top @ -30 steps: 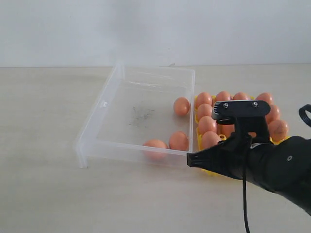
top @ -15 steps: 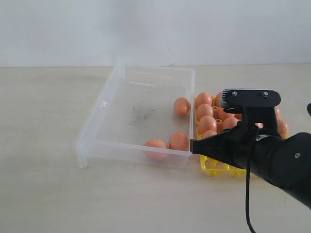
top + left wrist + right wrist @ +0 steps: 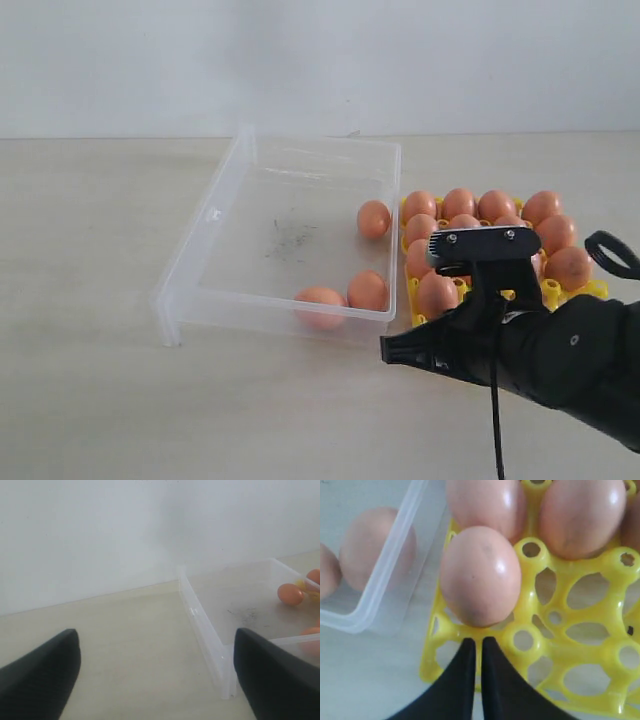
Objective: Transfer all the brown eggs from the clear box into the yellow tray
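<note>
Eggs [image 3: 437, 293] mostly in the tray [image 3: 553, 291], three left in the box [image 3: 213, 216]. Right hand [image 3: 477, 645] clenched empty by the tray's corner, left hand [image 3: 157, 672] gaping, holding nothing.

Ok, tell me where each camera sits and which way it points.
Exterior: off the arms, facing the table, clear box and yellow tray; shut right gripper shows.
Left wrist: on the left arm, looking through the open left gripper at the box's corner.
Right wrist: looks down past its fingers at a brown egg in the tray.
Shared: all three see the box.
</note>
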